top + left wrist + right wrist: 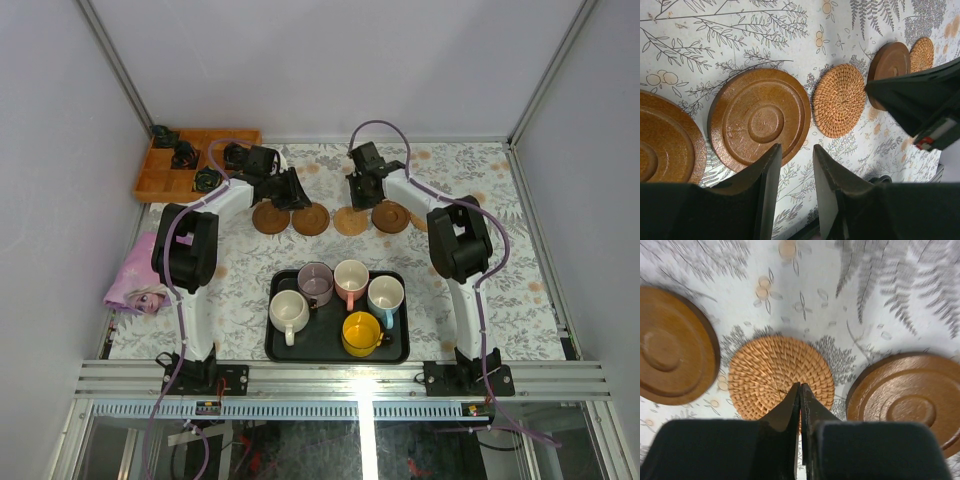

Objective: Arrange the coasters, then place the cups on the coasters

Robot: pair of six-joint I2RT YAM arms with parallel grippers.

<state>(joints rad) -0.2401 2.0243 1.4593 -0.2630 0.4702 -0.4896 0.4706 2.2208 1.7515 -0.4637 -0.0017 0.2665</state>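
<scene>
Five coasters lie in a row on the patterned cloth: a brown one (271,218), a second brown one (311,220), a woven tan one (351,221), a dark brown one (390,216), and a woven one (922,54) partly behind the right arm. My left gripper (796,150) hovers low beside the second brown coaster (760,117), slightly open with nothing between its fingers. My right gripper (800,385) is shut and empty, its tips over the woven coaster (775,370). The cups stand on the black tray (335,350): cream (288,310), mauve (316,283), pink (350,280), blue (385,295), yellow (361,332).
An orange wooden box (195,165) holding black parts sits at the back left corner. A pink cloth (135,275) lies at the left edge of the table. The two grippers are close together over the coaster row; the right one's black body (920,105) shows in the left wrist view.
</scene>
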